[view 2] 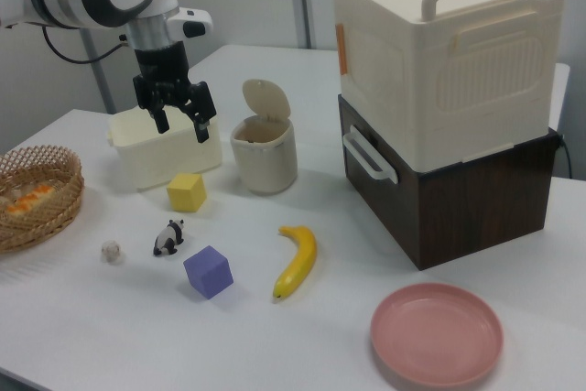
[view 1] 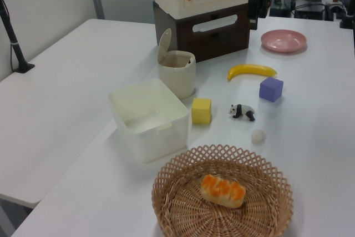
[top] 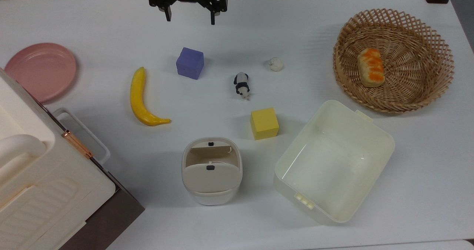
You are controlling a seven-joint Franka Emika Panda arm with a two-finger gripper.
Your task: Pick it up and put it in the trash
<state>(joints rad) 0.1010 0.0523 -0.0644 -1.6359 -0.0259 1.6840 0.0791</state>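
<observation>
A: Where is the claw (top: 189, 16)?
B: High over the far edge of the bench (top: 111, 31) in the top view; its two fingers are spread apart and pinch nothing; in the right view it hangs in front of the cream tub (view 2: 165, 148), above the yellow cube (view 2: 187, 191).

A: And the paper ball (top: 276, 64)?
B: Lying on the bench, well apart from the claw; in the top view it sits just up and to the right of the panda figurine (top: 241, 85), between the purple cube (top: 190, 63) and the wicker basket (top: 426, 39); nothing touches it.

A: The bin (top: 211, 170)?
B: Upright on the bench, toward the top view's lower middle, below the yellow cube's left side; its beige swing lid is tilted open in the left view, standing up over the rim; what lies inside I cannot tell.

A: The other containers?
B: The tub stands just beside the bin on the top view's right, and its inside looks bare; the basket holds one orange-topped bread roll (top: 370, 67); a pink plate (top: 40, 70) carries nothing; a banana (top: 142, 98) lies between plate and purple cube; a cream box with handles (view 2: 449, 43) sits on a dark brown case (view 2: 458, 194).
</observation>
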